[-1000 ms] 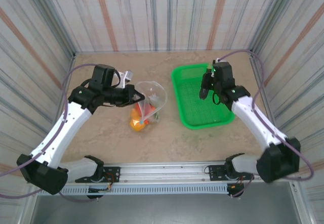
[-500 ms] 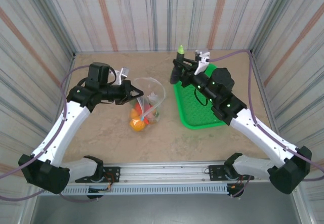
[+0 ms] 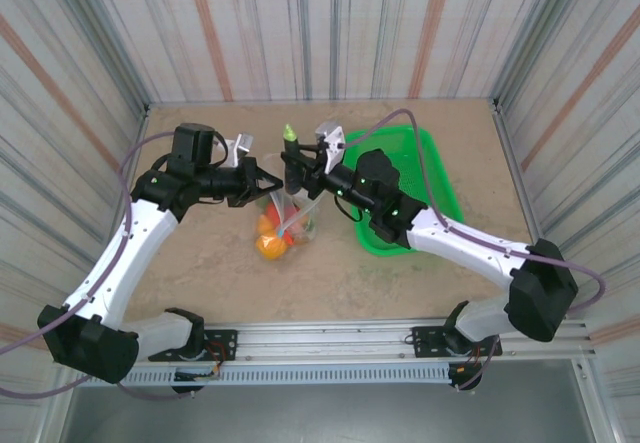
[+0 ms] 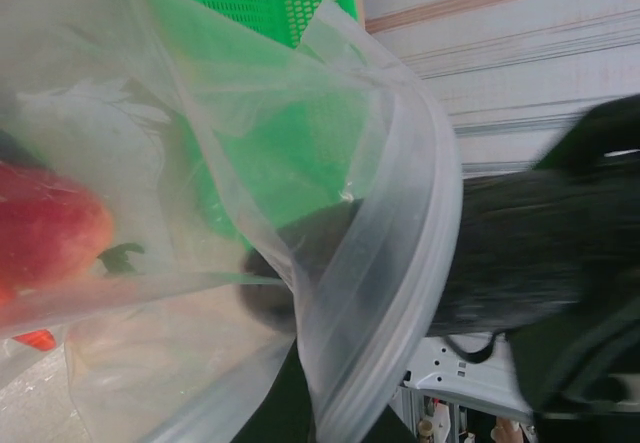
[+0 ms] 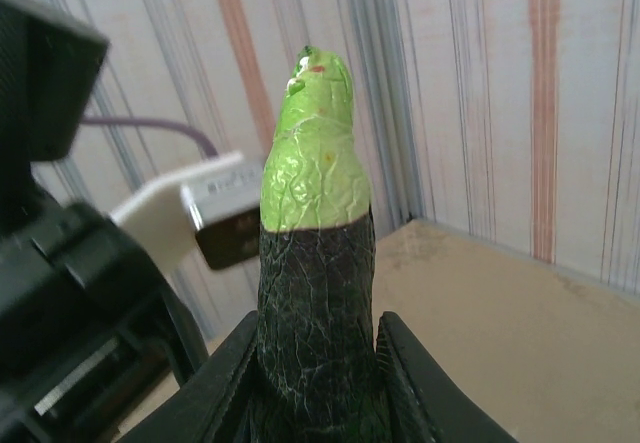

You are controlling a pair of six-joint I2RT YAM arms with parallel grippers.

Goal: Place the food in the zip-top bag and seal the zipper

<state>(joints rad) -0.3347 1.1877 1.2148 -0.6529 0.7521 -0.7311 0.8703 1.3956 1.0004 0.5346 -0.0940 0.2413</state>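
Note:
The clear zip-top bag [image 3: 296, 203] lies mid-table with an orange fruit [image 3: 268, 244] and a red fruit [image 4: 45, 231] inside. My left gripper [image 3: 262, 179] is shut on the bag's left rim and holds the mouth up. The pale zipper [image 4: 425, 253] curves across the left wrist view. My right gripper [image 3: 293, 171] hovers just over the bag's mouth. It is shut on a dark eggplant [image 5: 315, 293] that stands upright, its light-green cap [image 3: 289, 133] on top. Both black fingers [image 5: 228, 371] press the eggplant's sides.
A green mesh basket [image 3: 436, 168] sits to the right of the bag, partly under my right arm. Striped walls close in the table at the back and sides. The left arm's white camera mount [image 5: 190, 203] is close beside the eggplant.
My right arm has swung left from over the basket to over the bag's mouth, carrying the eggplant. The left gripper has kept its hold on the bag's rim.

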